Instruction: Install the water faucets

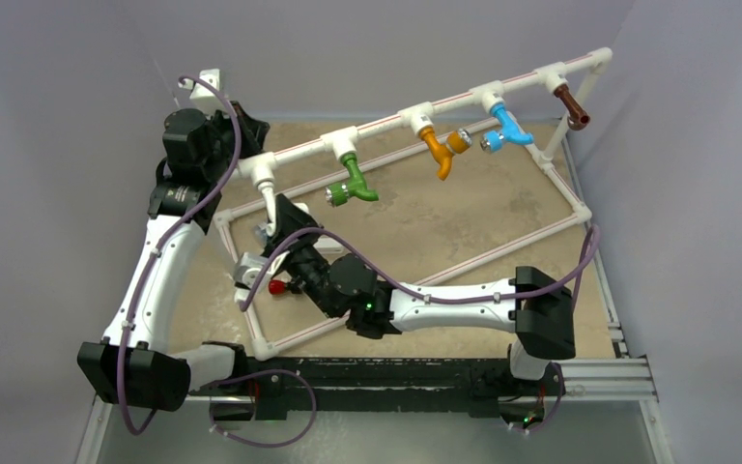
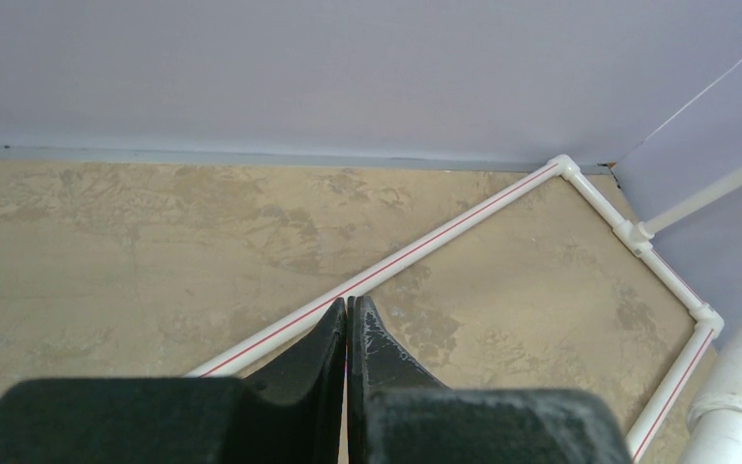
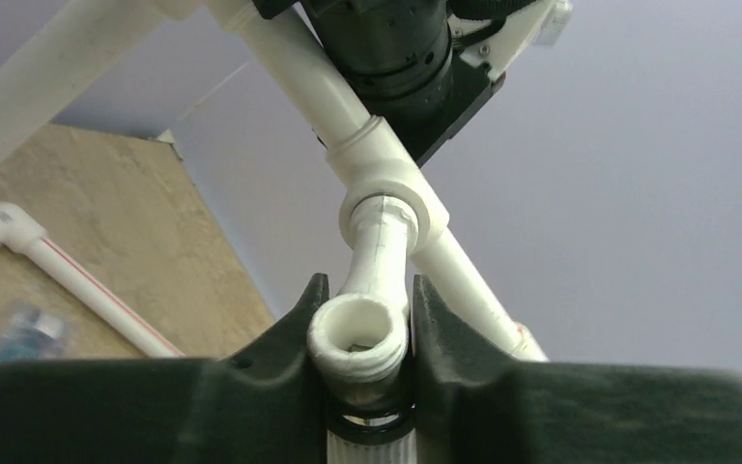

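With the right gripper clenched on the white faucet, whose end sits in the pipe fitting just beyond its fingertips, seating seems underway and calls for a steady twist home; the left gripper is clenched empty.

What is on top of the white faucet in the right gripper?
A white T fitting on the raised pipe, joined to the faucet that the right gripper clamps. The faucet's upper end is hidden inside it.
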Controlling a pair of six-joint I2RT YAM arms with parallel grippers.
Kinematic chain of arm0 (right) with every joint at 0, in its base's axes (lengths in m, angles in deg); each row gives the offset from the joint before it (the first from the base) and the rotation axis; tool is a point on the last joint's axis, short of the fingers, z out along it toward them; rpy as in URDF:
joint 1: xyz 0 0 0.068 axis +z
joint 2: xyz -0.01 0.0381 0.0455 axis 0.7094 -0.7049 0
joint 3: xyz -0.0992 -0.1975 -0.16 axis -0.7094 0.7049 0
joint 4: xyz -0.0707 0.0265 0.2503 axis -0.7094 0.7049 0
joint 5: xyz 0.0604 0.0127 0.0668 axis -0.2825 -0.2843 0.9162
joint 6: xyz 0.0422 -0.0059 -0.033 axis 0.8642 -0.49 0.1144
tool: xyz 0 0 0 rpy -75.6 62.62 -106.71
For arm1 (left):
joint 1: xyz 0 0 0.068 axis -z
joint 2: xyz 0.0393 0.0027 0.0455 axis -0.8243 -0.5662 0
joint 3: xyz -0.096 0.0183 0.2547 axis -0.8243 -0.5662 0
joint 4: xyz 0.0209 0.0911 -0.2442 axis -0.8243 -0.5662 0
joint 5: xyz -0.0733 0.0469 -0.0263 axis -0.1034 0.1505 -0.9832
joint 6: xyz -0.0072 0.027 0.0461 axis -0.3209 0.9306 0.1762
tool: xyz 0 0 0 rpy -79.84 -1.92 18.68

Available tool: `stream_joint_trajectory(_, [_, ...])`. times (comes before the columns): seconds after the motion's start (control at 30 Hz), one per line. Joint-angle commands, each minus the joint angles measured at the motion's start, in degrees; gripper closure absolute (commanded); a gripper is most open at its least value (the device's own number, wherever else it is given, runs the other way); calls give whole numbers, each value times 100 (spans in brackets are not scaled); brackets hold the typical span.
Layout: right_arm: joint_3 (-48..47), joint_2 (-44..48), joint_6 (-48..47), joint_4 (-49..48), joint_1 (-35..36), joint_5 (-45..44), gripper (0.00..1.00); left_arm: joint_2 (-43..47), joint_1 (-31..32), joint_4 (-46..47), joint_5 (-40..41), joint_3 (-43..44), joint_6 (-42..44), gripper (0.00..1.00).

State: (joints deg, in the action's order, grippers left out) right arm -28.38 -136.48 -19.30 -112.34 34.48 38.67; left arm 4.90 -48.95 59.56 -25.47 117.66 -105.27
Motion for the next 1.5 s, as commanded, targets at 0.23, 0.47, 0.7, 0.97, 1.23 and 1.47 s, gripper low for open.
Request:
stream_joint_trajectory(0.23, [-287,195,4849,-507,-11,-566,100,-170,62,-992,-248,-335,-38,100])
stream_joint_trajectory(0.47, [-353,74,4771,-870,4,-768,87,-179,64,-992,-275,-335,-40,100])
stream_joint_trajectory(0.7, [-248,235,3758,-345,66,-640,27,-165,58,-992,-264,-335,-38,100])
stream_joint_trajectory(0.97, [133,856,2721,13,280,-607,6,-195,64,-995,-231,-335,-31,100])
stream_joint_trajectory(1.23, [-101,1892,2648,2015,401,72,2,-213,58,-993,-188,-335,-19,100])
stream_joint_trajectory(1.47, [-109,3166,4374,3998,394,-360,1,-262,55,-997,-155,-318,-29,98])
